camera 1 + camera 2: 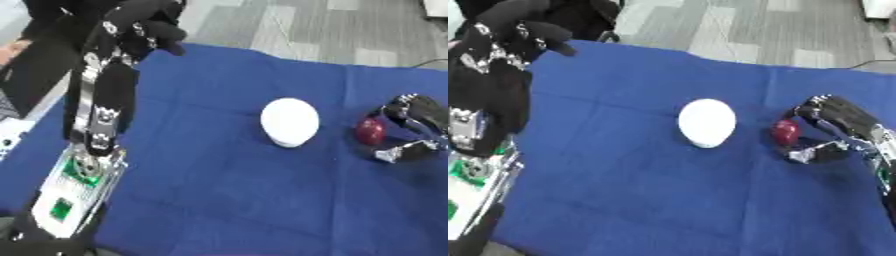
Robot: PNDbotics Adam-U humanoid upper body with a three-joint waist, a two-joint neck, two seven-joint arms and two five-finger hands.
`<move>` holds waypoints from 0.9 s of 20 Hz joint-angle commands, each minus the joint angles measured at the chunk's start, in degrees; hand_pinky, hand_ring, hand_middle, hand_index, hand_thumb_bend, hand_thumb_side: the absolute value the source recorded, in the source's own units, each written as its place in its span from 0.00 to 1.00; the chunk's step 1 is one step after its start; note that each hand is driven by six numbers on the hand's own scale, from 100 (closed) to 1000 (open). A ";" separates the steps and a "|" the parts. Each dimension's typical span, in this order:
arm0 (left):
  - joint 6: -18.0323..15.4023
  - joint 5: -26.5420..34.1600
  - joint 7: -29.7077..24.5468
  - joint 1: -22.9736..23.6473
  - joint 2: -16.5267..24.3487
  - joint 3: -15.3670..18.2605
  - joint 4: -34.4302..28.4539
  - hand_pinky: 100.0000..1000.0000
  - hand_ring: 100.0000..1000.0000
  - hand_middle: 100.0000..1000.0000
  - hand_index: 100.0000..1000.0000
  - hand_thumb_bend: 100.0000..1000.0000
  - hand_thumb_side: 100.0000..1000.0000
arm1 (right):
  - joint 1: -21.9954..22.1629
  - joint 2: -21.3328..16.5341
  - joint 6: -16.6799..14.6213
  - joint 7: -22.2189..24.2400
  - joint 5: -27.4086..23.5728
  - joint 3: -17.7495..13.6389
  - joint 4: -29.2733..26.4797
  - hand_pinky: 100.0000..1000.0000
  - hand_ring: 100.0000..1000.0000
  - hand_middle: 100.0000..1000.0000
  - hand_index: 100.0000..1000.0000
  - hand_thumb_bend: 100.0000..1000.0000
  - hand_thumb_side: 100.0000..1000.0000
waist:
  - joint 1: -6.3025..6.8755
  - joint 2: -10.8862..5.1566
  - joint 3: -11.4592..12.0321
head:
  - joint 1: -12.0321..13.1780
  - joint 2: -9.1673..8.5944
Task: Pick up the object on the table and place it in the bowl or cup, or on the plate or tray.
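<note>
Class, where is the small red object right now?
The red object lies on the blue cloth at the right, beside the white bowl, between the fingers and thumb of the right robot hand.

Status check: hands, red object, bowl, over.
Right hand curled around red object on blue cloth. Left hand raised, idle. White bowl beside it, nothing between.

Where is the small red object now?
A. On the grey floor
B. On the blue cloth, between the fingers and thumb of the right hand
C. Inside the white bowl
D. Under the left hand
B: the red object sits on the blue cloth, with the right hand curled around it, to the right of the white bowl.
</note>
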 commanded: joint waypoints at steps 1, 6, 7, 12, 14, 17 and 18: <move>-0.06 0.27 -0.09 -0.45 0.50 0.19 -1.05 0.51 0.64 0.74 0.82 0.15 0.86 | -0.91 -1.09 -1.13 -0.74 -1.81 0.24 -1.17 0.00 0.00 0.04 0.29 0.28 0.48 | -0.03 -0.93 -0.04 | 0.43 -0.52; -0.03 0.23 -0.07 -0.30 0.64 0.23 -1.05 0.51 0.64 0.74 0.82 0.15 0.86 | -1.15 -1.32 -1.13 2.21 -5.61 0.73 -2.44 0.00 0.00 0.04 0.29 0.27 0.46 | -0.17 -1.14 -0.18 | 0.65 -0.41; -0.04 0.21 -0.06 -0.28 0.67 0.23 -1.05 0.51 0.64 0.74 0.82 0.15 0.86 | -1.20 -1.43 -1.13 2.97 -6.55 0.87 -2.86 0.00 0.00 0.04 0.29 0.27 0.46 | -0.20 -1.17 -0.21 | 0.69 -0.40; -0.01 0.13 -0.03 -0.16 0.87 0.24 -1.05 0.51 0.64 0.74 0.82 0.15 0.86 | -2.02 -2.18 -1.13 6.78 -13.31 1.83 -5.97 0.00 0.00 0.04 0.30 0.27 0.43 | -0.43 -1.41 -0.34 | 0.97 -0.28; -0.01 0.11 -0.03 -0.15 0.92 0.24 -1.05 0.51 0.64 0.74 0.82 0.15 0.86 | -2.40 -2.46 -1.13 8.49 -16.54 2.24 -7.05 0.00 0.00 0.04 0.30 0.27 0.43 | -0.50 -1.48 -0.36 | 1.05 -0.28; -0.03 0.08 0.02 -0.17 0.96 0.28 -1.05 0.51 0.64 0.74 0.82 0.15 0.86 | -3.14 -3.09 -1.11 11.25 -20.62 3.17 -8.78 0.00 0.00 0.04 0.30 0.27 0.43 | -0.61 -1.55 -0.38 | 1.23 -0.28; -0.02 0.07 0.03 -0.15 0.99 0.27 -1.05 0.51 0.64 0.74 0.82 0.15 0.86 | -3.40 -3.18 -1.12 12.19 -21.85 3.43 -9.09 0.00 0.00 0.04 0.30 0.27 0.43 | -0.64 -1.57 -0.38 | 1.24 -0.26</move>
